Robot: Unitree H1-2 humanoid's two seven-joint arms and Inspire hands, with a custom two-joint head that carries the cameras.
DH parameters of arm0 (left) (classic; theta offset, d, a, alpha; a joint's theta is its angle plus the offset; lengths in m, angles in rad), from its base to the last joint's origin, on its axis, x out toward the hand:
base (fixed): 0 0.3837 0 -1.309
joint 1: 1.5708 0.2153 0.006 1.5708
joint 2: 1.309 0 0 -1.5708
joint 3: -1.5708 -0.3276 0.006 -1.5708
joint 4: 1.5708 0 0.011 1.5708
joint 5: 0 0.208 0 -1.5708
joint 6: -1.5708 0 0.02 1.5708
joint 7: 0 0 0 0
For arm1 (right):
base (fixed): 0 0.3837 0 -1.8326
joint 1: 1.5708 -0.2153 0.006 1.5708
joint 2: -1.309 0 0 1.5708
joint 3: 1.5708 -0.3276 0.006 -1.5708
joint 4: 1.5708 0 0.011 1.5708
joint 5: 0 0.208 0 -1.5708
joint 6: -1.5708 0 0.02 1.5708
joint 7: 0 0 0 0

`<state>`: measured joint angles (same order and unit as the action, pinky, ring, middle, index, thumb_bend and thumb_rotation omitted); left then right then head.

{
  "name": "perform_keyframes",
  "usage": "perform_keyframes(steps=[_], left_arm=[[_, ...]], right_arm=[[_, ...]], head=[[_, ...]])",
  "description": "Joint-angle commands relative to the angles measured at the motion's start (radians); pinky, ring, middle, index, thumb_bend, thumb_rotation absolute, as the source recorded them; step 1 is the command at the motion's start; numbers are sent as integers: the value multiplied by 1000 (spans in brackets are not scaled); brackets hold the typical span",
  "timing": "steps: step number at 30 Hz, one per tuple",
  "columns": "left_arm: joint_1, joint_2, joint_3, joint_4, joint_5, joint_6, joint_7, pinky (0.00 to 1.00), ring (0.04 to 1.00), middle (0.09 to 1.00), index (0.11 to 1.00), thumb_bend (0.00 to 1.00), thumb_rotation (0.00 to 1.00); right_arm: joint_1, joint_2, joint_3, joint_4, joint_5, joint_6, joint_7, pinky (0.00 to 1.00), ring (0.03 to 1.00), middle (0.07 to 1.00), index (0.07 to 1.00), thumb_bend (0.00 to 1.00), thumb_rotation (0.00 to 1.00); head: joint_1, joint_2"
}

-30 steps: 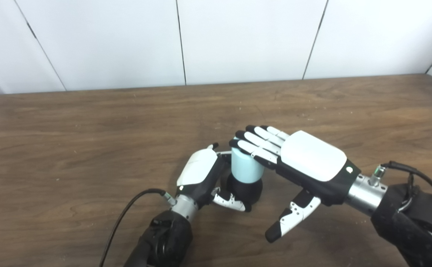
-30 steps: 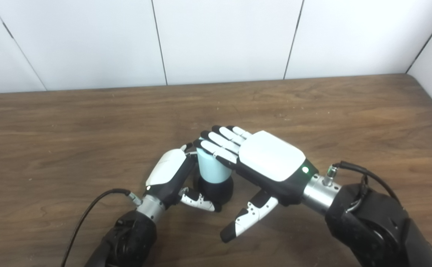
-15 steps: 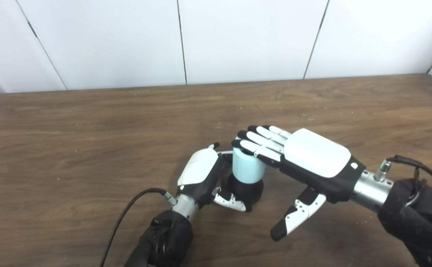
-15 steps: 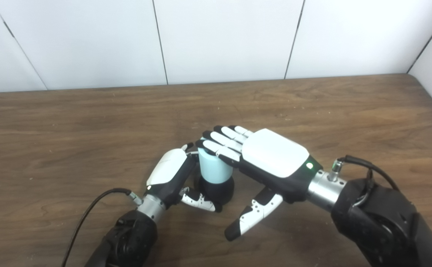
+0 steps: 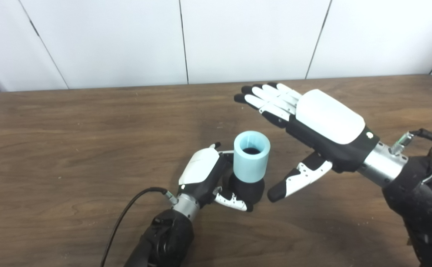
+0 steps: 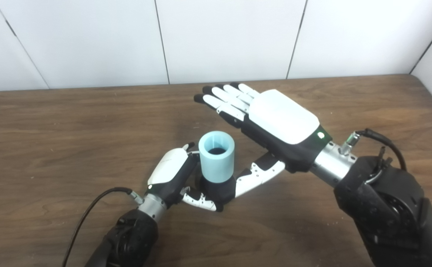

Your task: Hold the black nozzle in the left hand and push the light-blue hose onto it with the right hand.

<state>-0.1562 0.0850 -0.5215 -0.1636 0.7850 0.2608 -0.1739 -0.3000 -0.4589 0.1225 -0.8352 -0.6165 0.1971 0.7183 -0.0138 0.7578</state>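
Note:
The black nozzle [image 5: 246,189] stands upright on the wooden table [image 5: 71,148], with the light-blue hose [image 5: 251,156] seated on its top, open end up. My left hand [image 5: 205,176] is shut on the black nozzle, thumb wrapped across its base. My right hand [image 5: 312,118] is open and empty, fingers stretched flat, raised above and to the right of the hose and clear of it. It also shows in the right eye view [image 6: 271,118], where its thumb points down toward the nozzle [image 6: 216,191].
White wall panels [image 5: 238,37] stand behind the table's far edge. A black cable [image 5: 127,211] runs from my left wrist across the table's near part.
My right hand has lifted off the top of the light-blue hose and moved up and back to the right. The hose's open top now shows. My left hand has kept its hold.

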Motion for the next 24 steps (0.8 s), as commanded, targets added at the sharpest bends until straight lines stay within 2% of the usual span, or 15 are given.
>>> perform_keyframes(steps=[1, 16, 17, 18, 19, 22, 24], left_arm=[[23, 18, -13, 54, 13, 46, -63, 1000, 731, 498, 482, 520, 0], [13, 32, -8, 18, 25, 58, -74, 1000, 729, 501, 490, 522, 0], [13, 34, -12, 6, 38, 61, -79, 1000, 756, 623, 494, 521, 23], [13, 35, -14, -2, 48, 63, -83, 1000, 795, 725, 621, 660, 11], [11, 38, -18, -15, 61, 63, -91, 1000, 819, 788, 701, 746, 4], [6, 53, -26, -46, 86, 48, -108, 1000, 955, 937, 878, 843, 82], [-1, 67, -29, -62, 94, 34, -118, 1000, 985, 970, 911, 870, 98]], right_arm=[[-26, -6, -27, -17, -3, -15, -36, 1000, 1000, 1000, 976, 693, 1000], [-31, -20, -44, -17, -33, 21, 0, 1000, 1000, 1000, 983, 651, 1000], [-31, -19, -44, -19, -35, 24, 4, 1000, 1000, 1000, 983, 651, 1000], [-30, -19, -44, -20, -36, 26, 6, 1000, 1000, 1000, 983, 650, 1000], [-29, -19, -44, -19, -38, 28, 8, 1000, 1000, 1000, 983, 650, 1000], [-24, -18, -43, -17, -43, 31, 12, 1000, 1000, 1000, 983, 649, 1000], [-21, -15, -42, -21, -47, 37, 18, 1000, 1000, 1000, 983, 648, 1000]], head=[[1, 1], [-2, 3], [0, 3], [0, 3], [3, 2], [0, 4], [0, 5]])
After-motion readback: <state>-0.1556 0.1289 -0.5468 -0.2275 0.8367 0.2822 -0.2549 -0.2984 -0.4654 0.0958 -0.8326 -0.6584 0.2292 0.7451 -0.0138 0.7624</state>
